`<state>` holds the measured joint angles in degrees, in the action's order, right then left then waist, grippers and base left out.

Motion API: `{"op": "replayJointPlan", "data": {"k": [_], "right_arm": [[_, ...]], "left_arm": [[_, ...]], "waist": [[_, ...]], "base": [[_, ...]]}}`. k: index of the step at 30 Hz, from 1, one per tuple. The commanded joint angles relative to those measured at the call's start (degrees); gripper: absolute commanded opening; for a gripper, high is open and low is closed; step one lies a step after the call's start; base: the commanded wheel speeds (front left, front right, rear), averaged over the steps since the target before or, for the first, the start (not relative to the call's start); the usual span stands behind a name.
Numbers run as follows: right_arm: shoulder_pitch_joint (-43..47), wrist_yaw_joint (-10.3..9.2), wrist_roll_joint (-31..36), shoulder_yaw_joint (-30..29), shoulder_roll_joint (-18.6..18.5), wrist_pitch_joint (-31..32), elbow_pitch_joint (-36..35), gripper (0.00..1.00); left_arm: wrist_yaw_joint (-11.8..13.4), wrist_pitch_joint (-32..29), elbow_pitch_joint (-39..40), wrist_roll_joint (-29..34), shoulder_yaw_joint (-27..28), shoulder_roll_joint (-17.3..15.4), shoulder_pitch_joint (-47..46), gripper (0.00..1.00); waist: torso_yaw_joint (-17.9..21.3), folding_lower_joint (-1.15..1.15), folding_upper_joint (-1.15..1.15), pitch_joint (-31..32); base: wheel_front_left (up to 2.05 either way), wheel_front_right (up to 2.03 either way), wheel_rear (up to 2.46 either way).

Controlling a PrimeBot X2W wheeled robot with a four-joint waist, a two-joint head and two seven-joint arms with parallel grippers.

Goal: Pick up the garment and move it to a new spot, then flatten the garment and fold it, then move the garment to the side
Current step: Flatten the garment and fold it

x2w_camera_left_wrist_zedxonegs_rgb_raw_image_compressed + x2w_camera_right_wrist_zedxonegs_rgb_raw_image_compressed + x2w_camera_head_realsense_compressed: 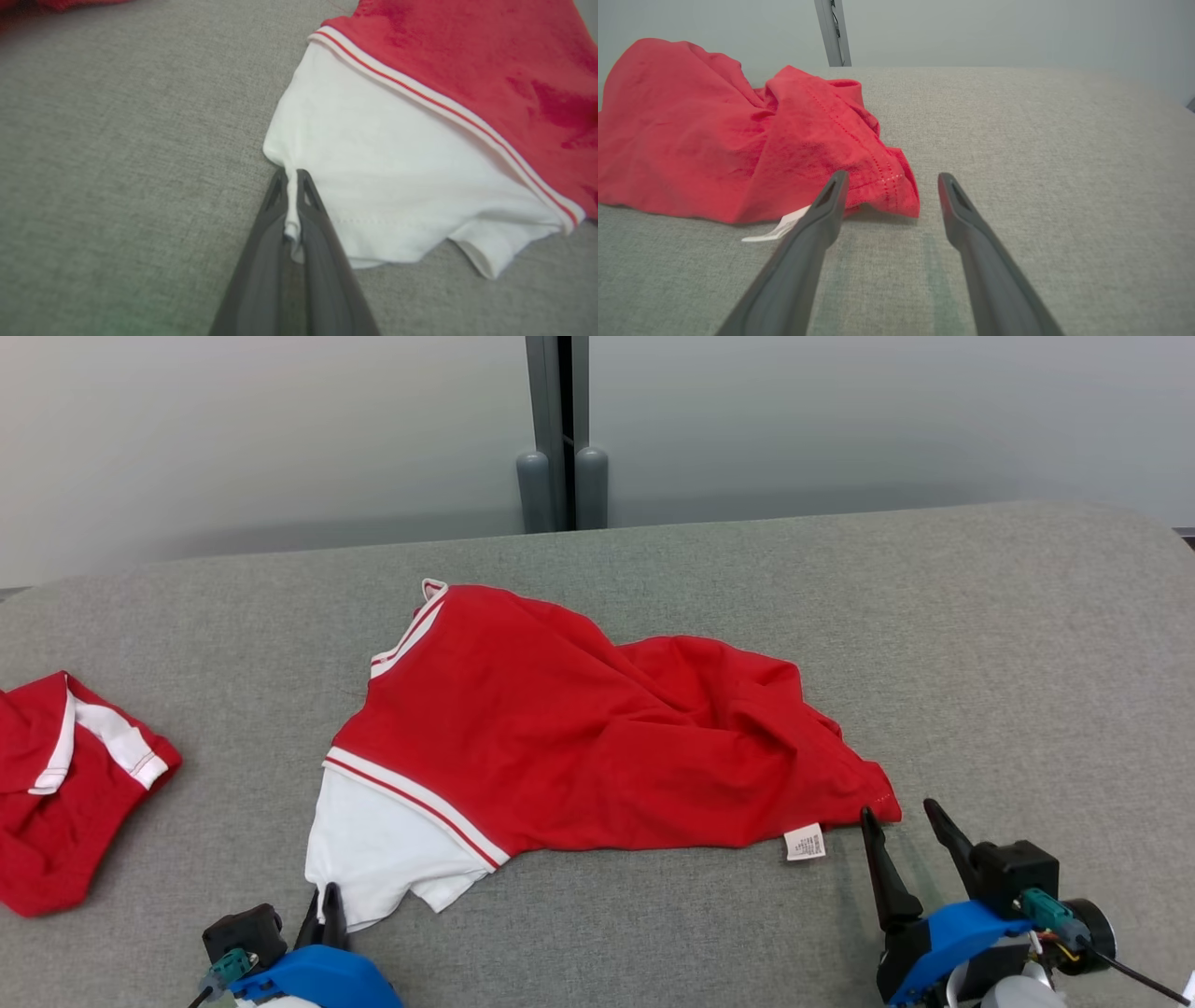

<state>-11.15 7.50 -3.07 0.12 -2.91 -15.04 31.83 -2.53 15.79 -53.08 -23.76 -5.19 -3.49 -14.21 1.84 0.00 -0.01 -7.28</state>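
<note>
The garment (560, 728) is a red shirt with white sleeves and red-white trim, lying rumpled in the middle of the grey table. Its white sleeve (397, 168) points toward me. My left gripper (325, 903) is shut on the near corner of that sleeve; in the left wrist view a strip of white cloth is pinched between the fingers (317, 224). My right gripper (904, 821) stands open just in front of the shirt's red hem corner (896, 186), its left finger (817, 219) beside the white care label (804, 843). Nothing sits between its fingers.
A second red garment with white trim (65, 784) lies bunched at the table's left edge. The grey fabric table (980, 644) has free room to the right and front. A grey post (562, 439) stands behind the far edge, before a pale wall.
</note>
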Motion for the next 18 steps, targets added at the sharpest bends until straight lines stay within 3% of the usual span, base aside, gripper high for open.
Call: {"op": "replayJointPlan", "data": {"k": [1, 11, 18], "right_arm": [[-1.25, -0.02, 0.39, 0.1, -0.01, -0.2, 0.24, 1.0], [-5.64, -0.02, 2.98, -1.32, -0.02, -0.21, 6.81, 1.0], [-6.83, -0.02, 0.42, -0.25, -0.03, -0.2, 9.08, 1.0]], "left_arm": [[-0.29, -1.15, -1.42, -0.08, -0.95, 1.08, 0.89, 0.0], [0.01, -1.2, -0.61, 0.83, -1.14, 0.91, 0.48, 0.0], [0.14, -1.19, 0.17, 1.2, -0.59, 0.76, 1.01, 0.0]], "waist": [[-0.23, 0.0, 0.01, -0.15], [-1.78, 0.0, 0.01, -1.53], [-2.05, 0.0, 0.01, -1.86]], "base": [[0.0, 0.0, 0.0], [0.0, 0.0, 0.0], [0.0, 0.0, 0.0]]}}
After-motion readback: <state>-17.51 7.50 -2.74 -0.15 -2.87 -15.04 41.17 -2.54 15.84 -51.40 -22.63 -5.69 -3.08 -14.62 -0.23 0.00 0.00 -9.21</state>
